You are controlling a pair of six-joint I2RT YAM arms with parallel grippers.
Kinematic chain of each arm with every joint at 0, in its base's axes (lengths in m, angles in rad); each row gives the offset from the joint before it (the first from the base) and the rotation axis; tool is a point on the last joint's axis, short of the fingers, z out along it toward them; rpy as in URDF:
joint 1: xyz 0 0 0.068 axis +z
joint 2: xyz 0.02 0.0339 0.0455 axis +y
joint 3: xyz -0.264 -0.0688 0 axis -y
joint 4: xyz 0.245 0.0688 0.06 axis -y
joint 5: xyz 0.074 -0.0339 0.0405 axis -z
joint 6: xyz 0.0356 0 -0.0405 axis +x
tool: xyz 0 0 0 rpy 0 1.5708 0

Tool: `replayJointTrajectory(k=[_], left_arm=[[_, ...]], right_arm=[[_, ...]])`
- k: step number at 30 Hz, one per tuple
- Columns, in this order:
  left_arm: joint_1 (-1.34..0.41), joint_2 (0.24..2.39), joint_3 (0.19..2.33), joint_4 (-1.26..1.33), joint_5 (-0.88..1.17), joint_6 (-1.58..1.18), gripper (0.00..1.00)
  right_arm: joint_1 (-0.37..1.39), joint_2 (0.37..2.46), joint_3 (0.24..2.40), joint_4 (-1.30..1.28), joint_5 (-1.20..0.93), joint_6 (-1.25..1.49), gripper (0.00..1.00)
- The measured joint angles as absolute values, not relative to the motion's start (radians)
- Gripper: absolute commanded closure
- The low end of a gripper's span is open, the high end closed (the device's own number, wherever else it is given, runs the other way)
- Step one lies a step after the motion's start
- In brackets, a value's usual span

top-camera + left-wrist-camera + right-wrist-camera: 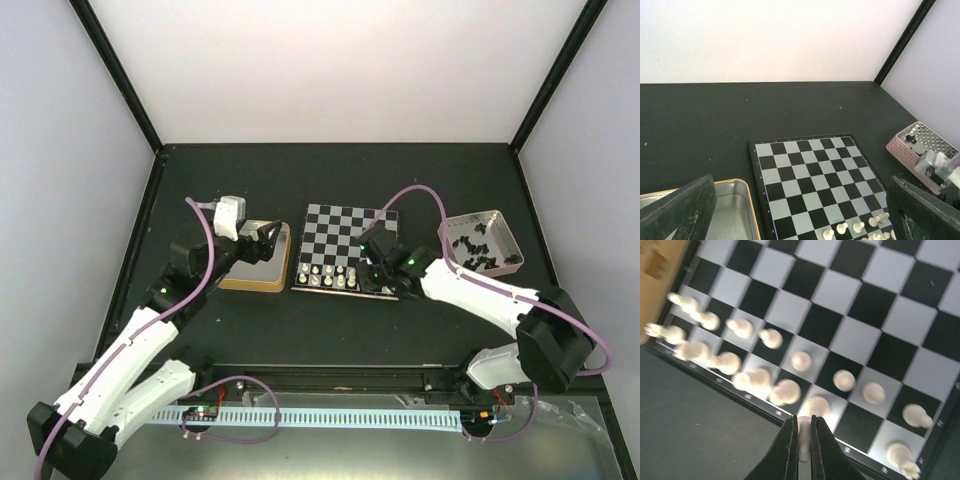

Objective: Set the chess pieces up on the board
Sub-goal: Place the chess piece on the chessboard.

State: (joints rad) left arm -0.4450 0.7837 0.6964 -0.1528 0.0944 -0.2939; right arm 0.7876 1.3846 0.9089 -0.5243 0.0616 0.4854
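right tool pinching cream piece, unseen from above, left tool agape

Cream pieces — near rows, board

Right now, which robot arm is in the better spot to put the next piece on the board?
Probably the right arm. The right gripper is shut on a cream-white piece just above the near edge row of the board. The left gripper hangs open and empty over the gold tin.
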Motion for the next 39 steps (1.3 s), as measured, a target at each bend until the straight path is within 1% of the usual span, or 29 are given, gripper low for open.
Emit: replayJointTrajectory(k=[8,19,24,27,29,33,39], left_arm=[[-0.444,0.772,0.683,-0.150,0.065,-0.331,0.05],[-0.444,0.772,0.680,-0.149,0.048,-0.345,0.04],[-0.444,0.772,0.680,-0.149,0.047,-0.347,0.04],[-0.444,0.772,0.680,-0.149,0.047,-0.349,0.04],[-0.444,0.772,0.680,-0.149,0.047,-0.351,0.03],[-0.444,0.772,0.680,-0.149,0.046,-0.352,0.03],[-0.444,0.772,0.680,-0.154,0.033,-0.362,0.01]], right_arm=[[0.797,1.352,0.787,-0.510,0.173,0.532,0.99],[0.797,1.391,0.766,-0.460,0.200,0.548,0.98],[0.797,1.422,0.759,-0.447,0.200,0.549,0.96],[0.797,1.429,0.759,-0.444,0.201,0.550,0.90],[0.797,1.433,0.758,-0.443,0.201,0.551,0.82],[0.797,1.436,0.758,-0.445,0.205,0.556,0.68],[0.797,1.413,0.759,-0.476,0.212,0.565,0.64]])
